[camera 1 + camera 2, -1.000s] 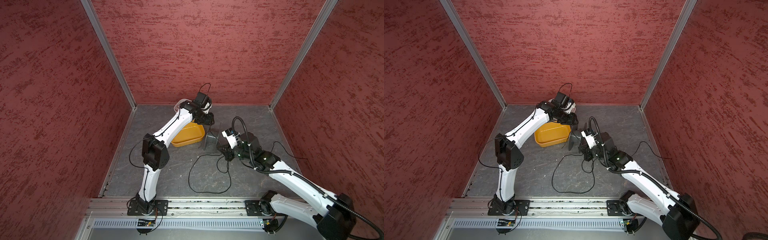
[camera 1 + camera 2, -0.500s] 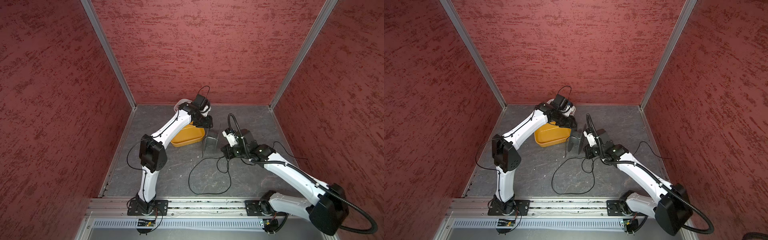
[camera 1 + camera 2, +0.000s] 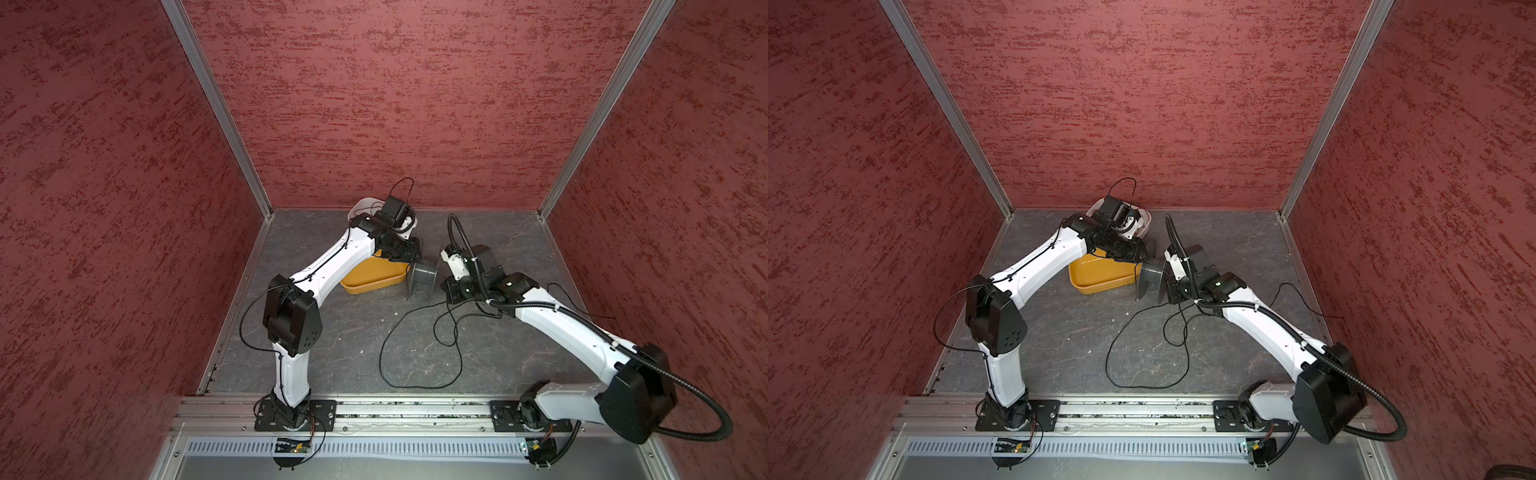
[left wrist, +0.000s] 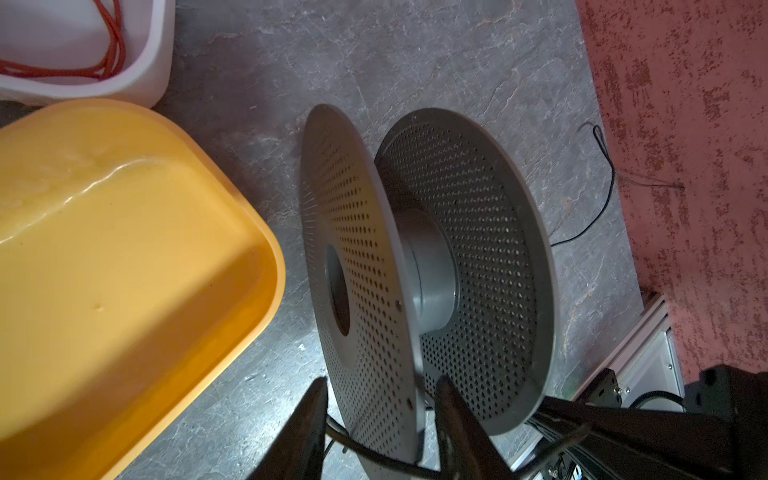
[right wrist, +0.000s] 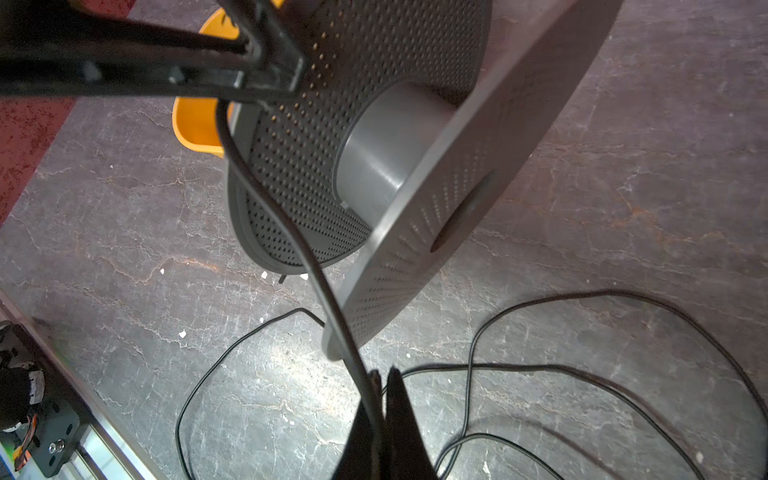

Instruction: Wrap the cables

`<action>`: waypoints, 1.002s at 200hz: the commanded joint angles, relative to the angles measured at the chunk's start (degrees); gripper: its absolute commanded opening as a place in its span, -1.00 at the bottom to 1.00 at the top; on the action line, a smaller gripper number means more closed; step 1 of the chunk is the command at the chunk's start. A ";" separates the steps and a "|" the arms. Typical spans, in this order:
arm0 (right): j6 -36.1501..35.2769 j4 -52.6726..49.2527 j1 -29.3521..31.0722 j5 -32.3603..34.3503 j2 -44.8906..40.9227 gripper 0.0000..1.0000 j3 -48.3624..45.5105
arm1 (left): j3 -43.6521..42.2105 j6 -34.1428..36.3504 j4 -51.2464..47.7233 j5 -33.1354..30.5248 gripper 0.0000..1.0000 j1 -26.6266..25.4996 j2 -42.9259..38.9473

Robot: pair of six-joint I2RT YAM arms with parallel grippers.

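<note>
Cable (image 5: 332,311): pinched between tips of right gripper (image 5: 382,386), rising past spool (image 5: 386,141) rim.
Left gripper (image 4: 380,382): spread astride a spool flange.

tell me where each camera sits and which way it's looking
top views: high at the front, looking down at the table; left arm and right arm whole, plus spool and yellow tray.
left wrist: on the left arm, facing the spool; left gripper straddles one flange.
right wrist: on the right arm, facing spool and table; right gripper shut on the cable.
shared: both wrist views show the spool and yellow tray; both top views show nearly the same scene.
</note>
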 commanded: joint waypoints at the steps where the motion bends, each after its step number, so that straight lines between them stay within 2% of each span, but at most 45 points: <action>1: -2.97 -4.37 -0.33 2.45 -1.83 -1.00 1.75 | 2.13 -0.69 1.73 0.21 -0.13 -0.24 1.93; 21: -1.72 -8.85 -0.37 8.79 -1.17 -1.00 3.36 | 4.76 -0.99 0.80 0.41 -0.17 -0.23 4.16; 46: -1.92 -10.03 -0.43 9.04 -2.31 -1.00 3.18 | 8.78 -0.74 -1.28 -0.55 -0.20 -0.30 7.70; 110: -4.49 -6.62 -0.38 0.27 -11.57 -1.00 1.70 | 15.47 0.12 -4.60 -5.12 -0.29 -0.66 12.30; 130: -6.11 -10.46 -0.37 0.87 -10.54 -1.00 3.16 | 16.19 0.90 -5.10 -6.79 -0.41 -0.76 12.65; 147: -6.49 -12.84 -0.38 4.06 -8.62 -1.00 3.86 | 16.47 1.51 -5.51 -8.10 -0.52 -0.88 12.65; 162: -6.12 -12.50 -0.37 5.53 -7.51 -1.00 3.69 | 16.96 1.95 -6.42 -9.24 -0.54 -1.02 12.57; 200: -5.61 -7.16 -0.37 -1.55 -6.00 -1.00 3.94 | 15.67 3.20 -6.61 -10.14 -0.50 -1.62 10.87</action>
